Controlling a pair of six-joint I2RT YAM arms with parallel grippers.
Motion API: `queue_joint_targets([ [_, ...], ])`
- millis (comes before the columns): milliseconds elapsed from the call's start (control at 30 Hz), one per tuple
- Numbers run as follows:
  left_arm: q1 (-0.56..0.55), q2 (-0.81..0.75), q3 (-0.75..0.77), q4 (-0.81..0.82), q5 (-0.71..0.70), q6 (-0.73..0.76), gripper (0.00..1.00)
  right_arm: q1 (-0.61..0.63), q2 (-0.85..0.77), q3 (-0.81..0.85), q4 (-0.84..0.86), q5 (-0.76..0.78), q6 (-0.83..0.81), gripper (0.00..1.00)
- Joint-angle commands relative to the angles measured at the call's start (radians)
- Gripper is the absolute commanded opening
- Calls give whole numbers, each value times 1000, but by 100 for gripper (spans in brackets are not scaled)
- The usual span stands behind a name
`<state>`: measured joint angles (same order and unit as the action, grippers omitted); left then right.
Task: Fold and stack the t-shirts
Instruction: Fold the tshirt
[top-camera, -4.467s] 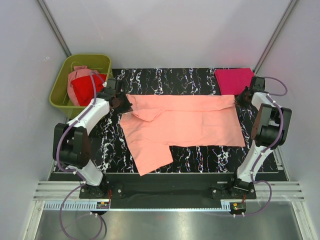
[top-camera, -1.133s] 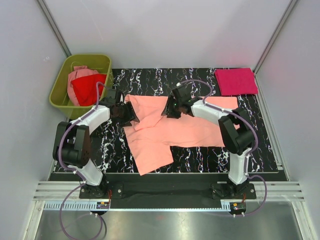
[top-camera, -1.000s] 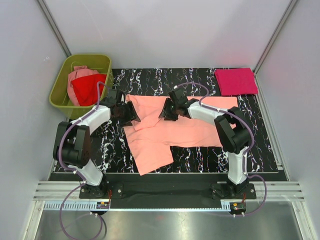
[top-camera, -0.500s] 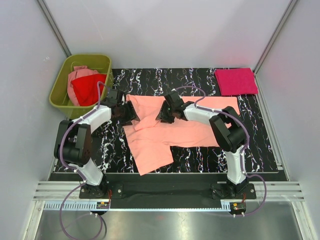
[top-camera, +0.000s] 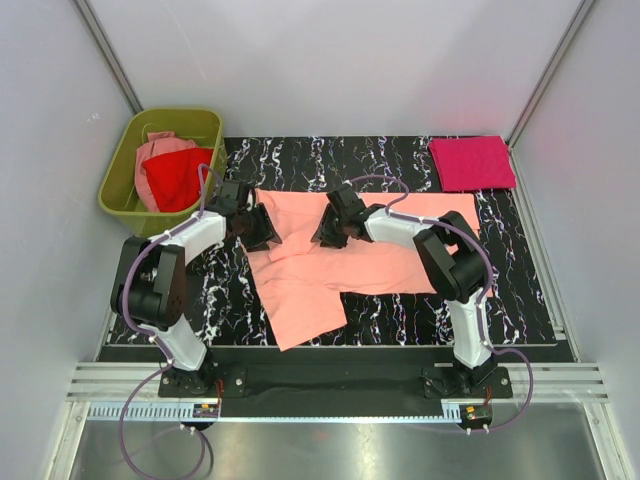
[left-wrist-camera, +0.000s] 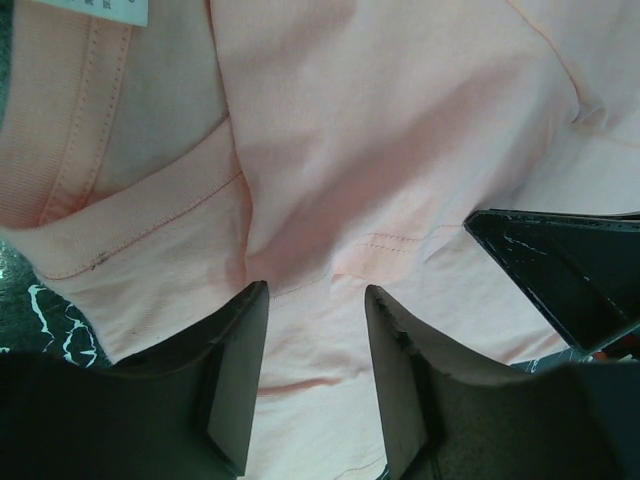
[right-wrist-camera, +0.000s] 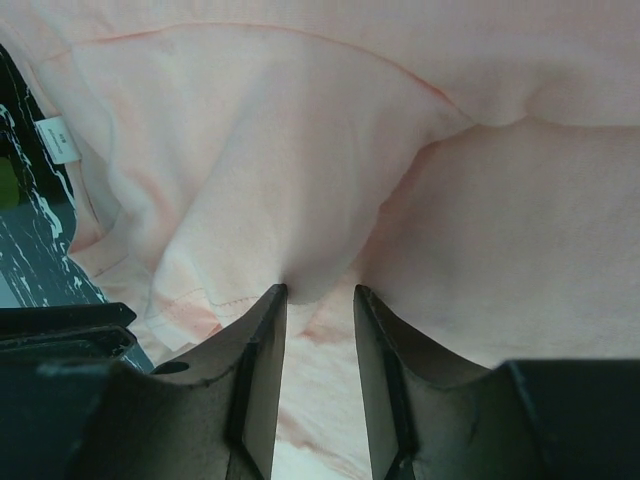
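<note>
We see a black marbled table (top-camera: 400, 315) with a salmon t-shirt (top-camera: 370, 262) spread across its middle. The shirt's left part is rumpled, and one flap reaches toward the near edge. An olive bin (top-camera: 180, 114) stands at the far left corner. It holds a red t-shirt (top-camera: 172, 178) lying against a dusty pink t-shirt (top-camera: 155, 152). A magenta t-shirt (top-camera: 472, 162), folded to a rectangle, lies flat at the far right corner, well apart from the salmon one.

Both arms reach over the salmon shirt's left part. The left gripper (top-camera: 262, 228) is near the collar and the right gripper (top-camera: 322, 232) is just beside it toward the middle. The right one's fingers (right-wrist-camera: 262, 370) straddle a raised ridge of the cloth. The left one's fingers (left-wrist-camera: 235, 370) straddle a pucker by the neckband (left-wrist-camera: 60, 130). They do not bite yet. A small white label (right-wrist-camera: 58, 138) shows inside the collar.
</note>
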<state>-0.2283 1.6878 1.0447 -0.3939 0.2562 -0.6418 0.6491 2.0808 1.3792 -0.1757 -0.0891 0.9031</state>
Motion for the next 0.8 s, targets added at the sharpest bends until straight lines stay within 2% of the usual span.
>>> queue_joint_targets([
  [0,-5,4,17,38,-12,-9,47,11,16,49,45,22,13,40],
  [233,-6,6,18,12,-31,-9,44,11,24,72,35,26,14,39],
  [333,-14,-11,51,-60,-122,8,48,11,28,83,22,26,20,37],
  [400,-16,-28,58,-79,-171,14,52,11,28,84,19,28,22,29],
  [567,-35,-80,11,-68,-189,-1,58,11,24,81,19,26,23,6],
  [767,-63,-79,-26,-8,-170,-18,60,11,12,75,28,23,22,0],
])
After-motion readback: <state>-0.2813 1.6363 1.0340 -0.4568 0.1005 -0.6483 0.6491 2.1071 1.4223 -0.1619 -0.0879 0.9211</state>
